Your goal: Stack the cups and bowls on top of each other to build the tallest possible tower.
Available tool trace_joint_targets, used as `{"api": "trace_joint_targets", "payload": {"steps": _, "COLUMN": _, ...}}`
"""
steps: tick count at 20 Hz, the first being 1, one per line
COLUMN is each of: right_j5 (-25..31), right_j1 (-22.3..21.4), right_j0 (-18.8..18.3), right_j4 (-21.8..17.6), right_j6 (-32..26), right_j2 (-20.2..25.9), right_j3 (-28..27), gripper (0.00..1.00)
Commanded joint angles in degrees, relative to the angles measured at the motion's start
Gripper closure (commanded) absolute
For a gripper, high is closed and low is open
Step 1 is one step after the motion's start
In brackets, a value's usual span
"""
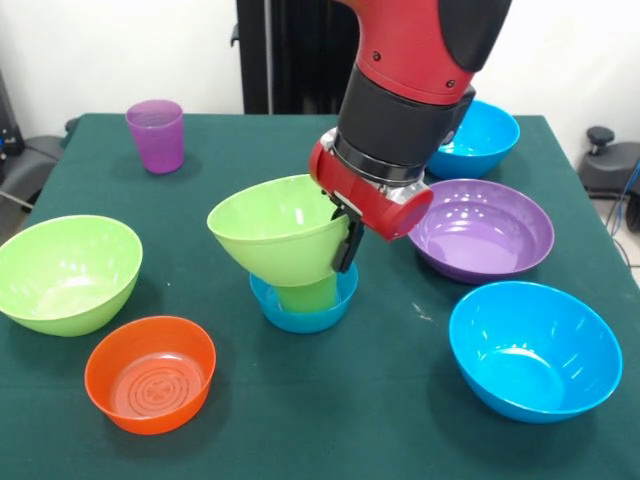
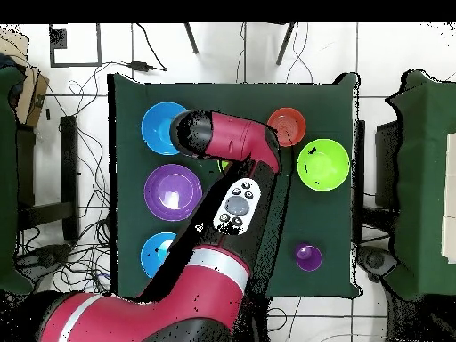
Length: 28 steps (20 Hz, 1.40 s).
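Lime green bowl [image 1: 280, 228], rim pinched in the closed gripper [image 1: 343, 240], tilts over the green cup [image 1: 308, 295] just below; levelling before release looks essential.

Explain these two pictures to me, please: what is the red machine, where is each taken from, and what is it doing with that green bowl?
The red and black machine is a robot arm at a table with a green cloth. One picture is taken from across the table, the other from straight above. The arm's hand grips the rim of a tilted lime green bowl, which sits over a green cup standing in a small blue bowl. Lying loose around it are another lime green bowl, an orange bowl, a purple bowl, two larger blue bowls and a purple cup. In the top picture the arm hides the stack.
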Motion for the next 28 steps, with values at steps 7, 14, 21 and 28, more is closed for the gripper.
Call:
{"api": "trace_joint_targets", "payload": {"steps": 7, "right_j5": 9.5, "right_j1": 3.0, "right_j0": 3.2, "right_j4": -5.5, "right_j6": 0.7, "right_j2": 0.4, "right_j3": -1.6, "gripper": 1.0}}
{"api": "trace_joint_targets", "payload": {"steps": 14, "right_j5": 10.6, "right_j1": 4.4, "right_j0": 3.9, "right_j4": -5.1, "right_j6": 0.5, "right_j2": -0.8, "right_j3": -2.9, "gripper": 1.0}}
{"api": "trace_joint_targets", "payload": {"steps": 21, "right_j5": 9.2, "right_j1": 5.3, "right_j0": 4.3, "right_j4": -4.3, "right_j6": 1.2, "right_j2": -0.8, "right_j3": -3.4, "gripper": 1.0}}
{"api": "trace_joint_targets", "payload": {"steps": 28, "right_j5": 6.4, "right_j1": 6.0, "right_j0": 4.0, "right_j4": -4.1, "right_j6": 1.0, "right_j2": -0.9, "right_j3": -3.8, "gripper": 1.0}}
